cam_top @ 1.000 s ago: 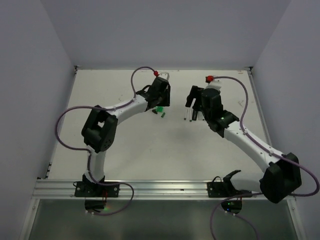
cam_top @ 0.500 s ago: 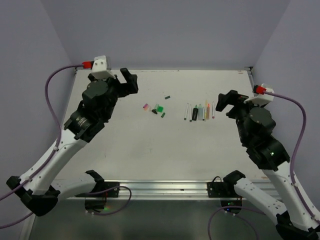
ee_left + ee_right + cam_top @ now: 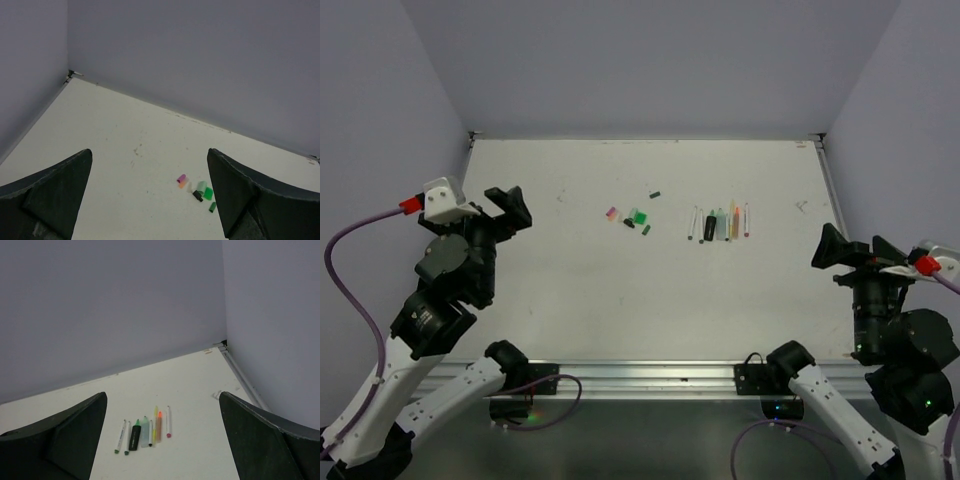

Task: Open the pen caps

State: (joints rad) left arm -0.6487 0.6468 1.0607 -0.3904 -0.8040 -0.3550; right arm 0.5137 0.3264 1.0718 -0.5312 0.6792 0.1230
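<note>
Several uncapped pens [image 3: 720, 222] lie side by side right of the table's centre; the right wrist view shows the same row of pens [image 3: 145, 431], with a black marker [image 3: 135, 436] among white, pale green, yellow and orange ones. The loose pen caps [image 3: 638, 217] lie in a small group left of them: pink [image 3: 181, 178], pale green [image 3: 201, 186], bright green [image 3: 208, 193], black [image 3: 198, 196] and dark green [image 3: 212, 206]. My left gripper [image 3: 506, 208] [image 3: 149, 165] hangs open over the near left, far from the caps. My right gripper [image 3: 857, 250] [image 3: 162, 400] is open at the near right, holding nothing.
The white table [image 3: 570, 290] is walled by grey panels at the back and both sides. One dark green cap [image 3: 655, 194] lies apart, behind the cap group. A metal rail [image 3: 650, 377] runs along the near edge between the arm bases.
Both arms have drawn back from the middle of the table to the near corners, and both grippers have opened. The pens and caps stay lying on the table.
</note>
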